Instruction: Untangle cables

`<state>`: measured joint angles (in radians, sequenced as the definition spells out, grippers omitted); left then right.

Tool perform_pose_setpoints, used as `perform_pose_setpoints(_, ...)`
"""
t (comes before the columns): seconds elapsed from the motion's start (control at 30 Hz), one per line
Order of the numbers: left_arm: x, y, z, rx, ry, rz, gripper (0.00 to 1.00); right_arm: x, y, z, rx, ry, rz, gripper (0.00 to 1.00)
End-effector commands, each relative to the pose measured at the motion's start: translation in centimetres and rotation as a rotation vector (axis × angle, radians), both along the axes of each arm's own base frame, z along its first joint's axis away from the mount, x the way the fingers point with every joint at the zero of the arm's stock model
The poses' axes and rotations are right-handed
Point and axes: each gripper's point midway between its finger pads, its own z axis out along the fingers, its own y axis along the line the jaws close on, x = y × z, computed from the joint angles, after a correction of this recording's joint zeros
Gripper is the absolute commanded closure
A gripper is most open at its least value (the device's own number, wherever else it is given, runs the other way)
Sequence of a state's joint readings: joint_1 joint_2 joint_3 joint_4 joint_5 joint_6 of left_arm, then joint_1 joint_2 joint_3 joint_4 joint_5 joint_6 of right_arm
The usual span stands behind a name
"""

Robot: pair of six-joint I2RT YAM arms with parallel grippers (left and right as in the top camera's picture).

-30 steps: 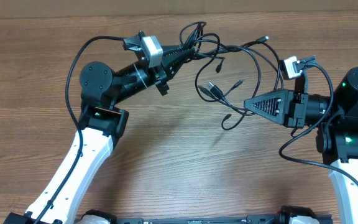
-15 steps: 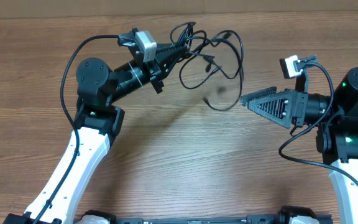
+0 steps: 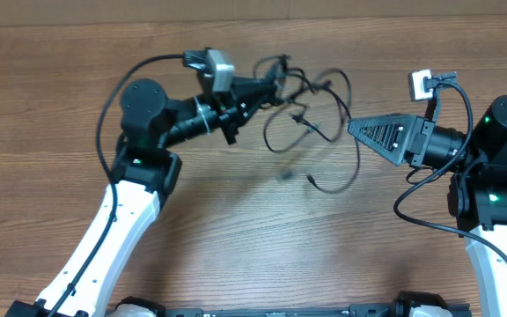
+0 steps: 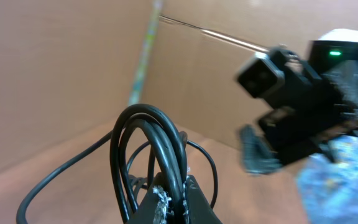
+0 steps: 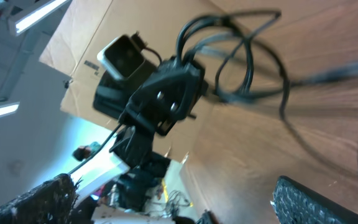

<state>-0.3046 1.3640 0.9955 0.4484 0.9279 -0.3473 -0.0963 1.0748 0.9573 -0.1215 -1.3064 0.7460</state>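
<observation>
1 cable bundle (image 4: pixel 169 155), pinched in L gripper (image 3: pixel 267 85)

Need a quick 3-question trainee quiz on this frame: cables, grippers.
1. True or false: the left gripper is shut on the cables.
2. The right gripper is: A) open, holding nothing; B) shut on a cord; C) out of view.
3. Fill in: the cables' loose loops hang over the wooden ____.
Key: 1 true; 2 A; 3 table.
</observation>
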Motion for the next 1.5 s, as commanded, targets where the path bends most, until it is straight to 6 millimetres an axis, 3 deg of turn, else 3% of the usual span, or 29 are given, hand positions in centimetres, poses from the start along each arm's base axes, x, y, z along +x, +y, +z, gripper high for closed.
perform_pose_setpoints(0.0, -2.1, -1.6, 1.1, -0.032, 0.044, -0.099, 0.96, 0.7, -0.2, 0.0, -0.032, -0.052, -0.046, 0.0)
perform_pose_setpoints(0.3, -3.6, -3.1, 1.9, -0.081, 0.132, -0.16, 0.96, 2.6, -2.3, -6.0, -0.217, 0.079, -0.245, 0.0)
perform_pose_setpoints(0.43, -4.0, -3.6, 1.9, -0.096, 0.195, -0.178, 0.96, 2.6, -2.4, -6.2, -0.241, 0.051, -0.246, 0.0)
perform_pose_setpoints(0.67, -6.1, -5.6, 2.6, -0.106, 0.158, -0.244, 0.96, 3.4, -3.5, -7.7, -0.301, 0.104, -0.334, 0.0)
perform_pose_setpoints(0.97, -7.2, -7.1, 2.8, -0.109, 0.134, -0.261, 0.96, 3.6, -4.0, -8.2, -0.324, 0.12, -0.361, 0.0)
perform_pose_setpoints(1.2, -9.1, -8.5, 2.7, -0.104, 0.137, -0.32, 0.96, 4.4, -5.9, -9.9, -0.406, 0.174, -0.479, 0.0)
perform_pose_setpoints(1.47, -11.8, -9.6, 2.6, -0.087, 0.134, -0.427, 0.96, 5.2, -10.1, -12.5, -0.57, 0.26, -0.703, 0.0)
